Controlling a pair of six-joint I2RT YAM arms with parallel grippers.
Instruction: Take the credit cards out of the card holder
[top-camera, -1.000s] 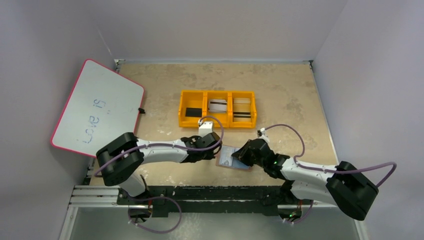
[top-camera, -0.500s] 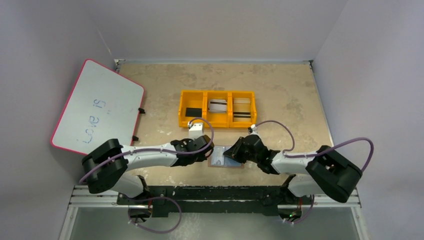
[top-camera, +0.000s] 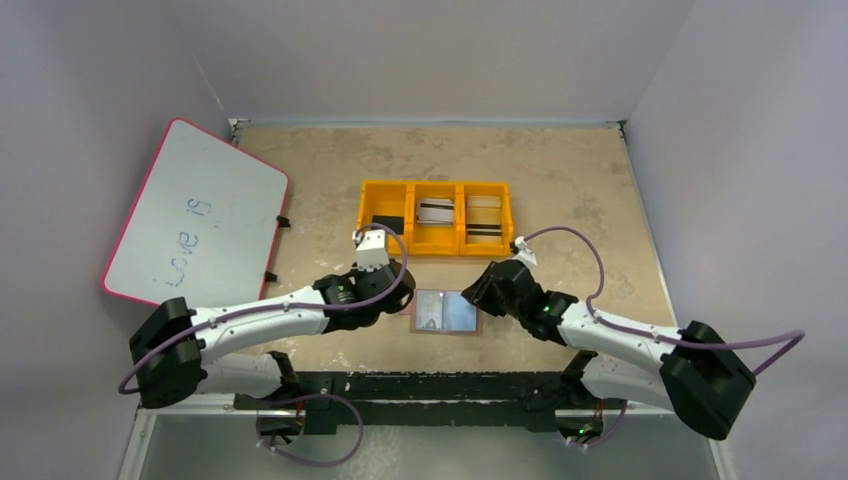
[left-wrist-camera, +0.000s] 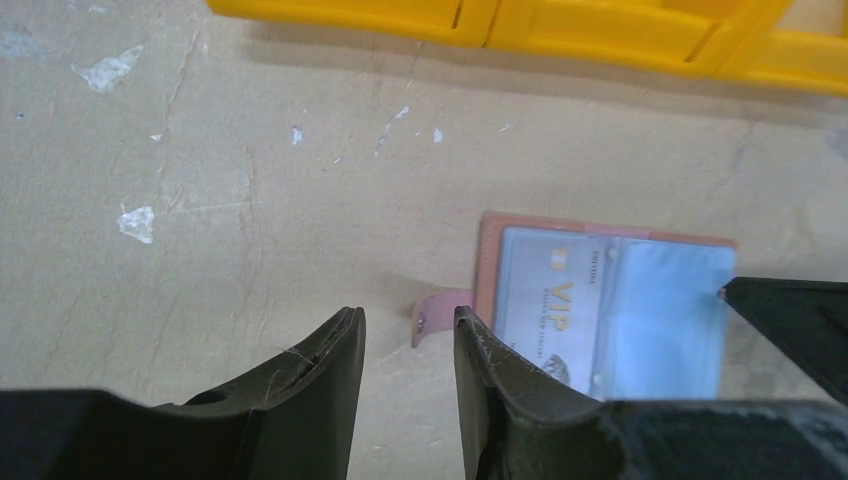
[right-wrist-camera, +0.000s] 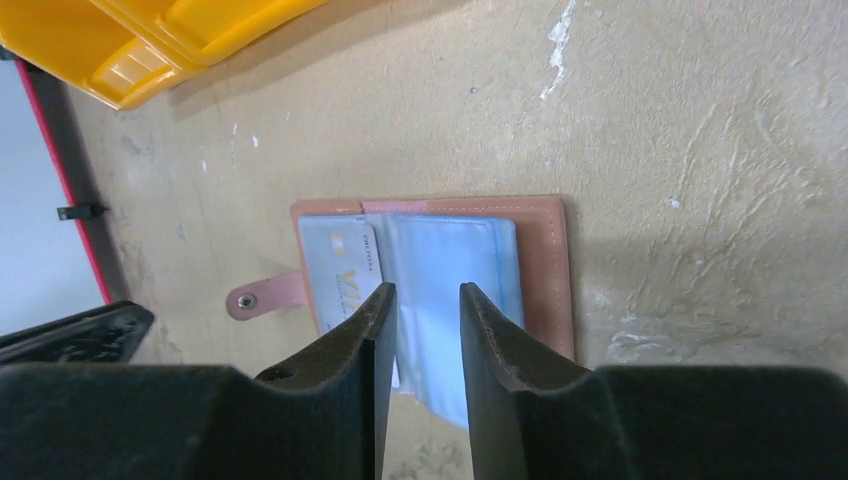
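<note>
The tan card holder lies open and flat on the table between the two arms. Its pale blue sleeves face up. One pale credit card marked VIP sits in the left sleeve, also visible in the right wrist view. My left gripper is open with nothing between its fingers. It sits just left of the holder's snap tab, apart from it. My right gripper hovers over the right sleeve, jaws apart, gripping nothing. From above, the left gripper and right gripper flank the holder.
An orange three-compartment tray stands behind the holder, with a dark card and striped cards in its bins. A pink-rimmed whiteboard leans at the far left. The table's near edge lies just in front of the holder.
The left gripper opened, let go of the holder and drew back to the left. The right gripper's jaws widened. The holder shifted slightly left and now lies flat.
</note>
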